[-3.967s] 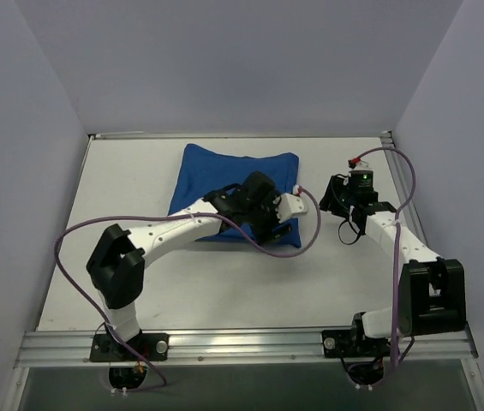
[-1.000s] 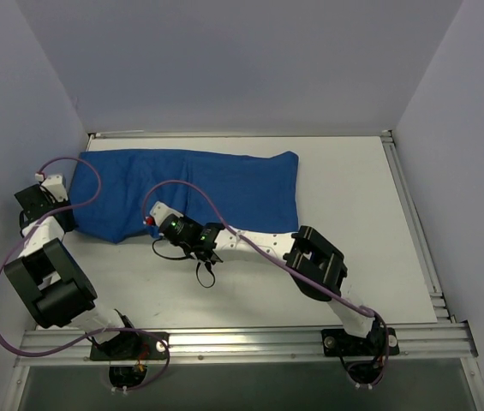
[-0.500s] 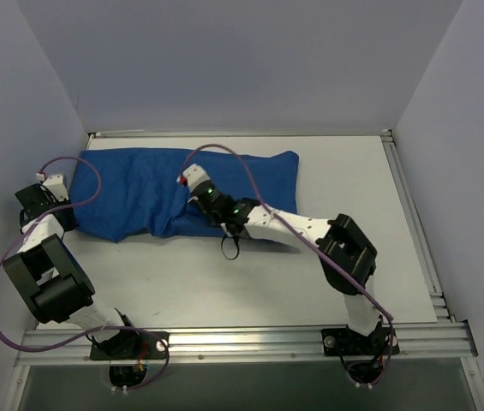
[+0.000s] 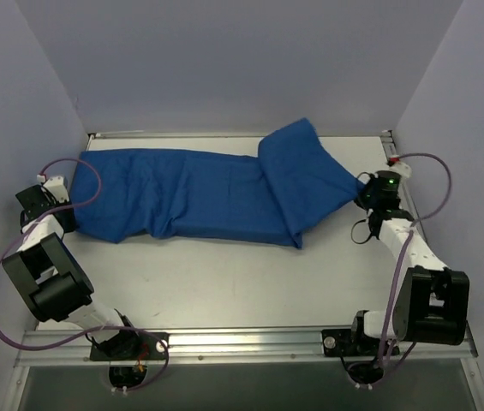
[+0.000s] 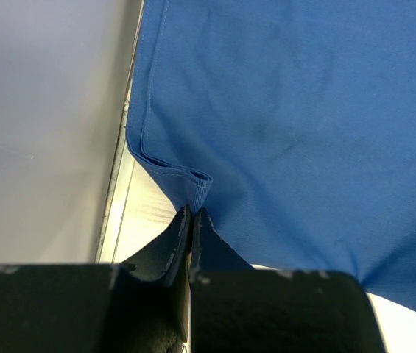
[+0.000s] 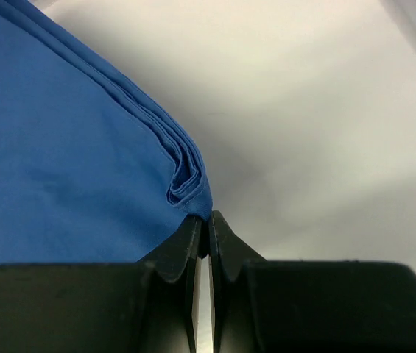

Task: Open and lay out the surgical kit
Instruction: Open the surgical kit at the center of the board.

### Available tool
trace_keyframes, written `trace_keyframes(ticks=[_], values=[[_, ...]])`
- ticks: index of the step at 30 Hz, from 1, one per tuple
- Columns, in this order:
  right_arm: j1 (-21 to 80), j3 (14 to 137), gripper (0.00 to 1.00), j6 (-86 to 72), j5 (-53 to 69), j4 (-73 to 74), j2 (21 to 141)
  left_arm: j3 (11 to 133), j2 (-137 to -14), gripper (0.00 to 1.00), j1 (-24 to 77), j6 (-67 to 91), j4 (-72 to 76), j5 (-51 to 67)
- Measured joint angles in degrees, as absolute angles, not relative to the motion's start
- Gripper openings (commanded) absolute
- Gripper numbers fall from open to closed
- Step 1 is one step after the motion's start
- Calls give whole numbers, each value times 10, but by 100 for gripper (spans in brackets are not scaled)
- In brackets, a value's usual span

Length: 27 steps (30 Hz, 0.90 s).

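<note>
As the top view looks down, blue cloth wrap (image 4: 190, 197) stretched over worktop (image 4: 224, 282) between left pincer (image 4: 72, 218) and right pincer (image 4: 360, 190), left wrist view, pincer clamped on hemmed corner just ahead, right wrist view, pincer pinching folded corner.

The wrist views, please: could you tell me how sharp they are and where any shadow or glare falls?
Left wrist: the cloth is sharp and evenly lit, no glare; the left tool is a near-black shape. Right wrist: the cloth's folded edge is crisp, the right tool equally dark, and a soft shadow lies on the table beside it.
</note>
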<state>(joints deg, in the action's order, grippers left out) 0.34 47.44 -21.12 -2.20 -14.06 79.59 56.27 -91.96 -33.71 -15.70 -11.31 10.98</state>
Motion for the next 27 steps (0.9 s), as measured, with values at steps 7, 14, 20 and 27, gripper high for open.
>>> trace_keyframes(ticks=[7,14,20,27], values=[[-180,321,0,-272,8,-110,652,563,-920,2,-338,-158,-113,112],[-255,287,0,-277,-2,-87,594,563,-920,2,-338,-166,-114,112],[-300,286,0,-272,-11,-81,593,563,-920,2,-341,-171,-115,113],[-361,286,0,-272,-8,-75,594,563,-920,2,-350,-178,-120,117]])
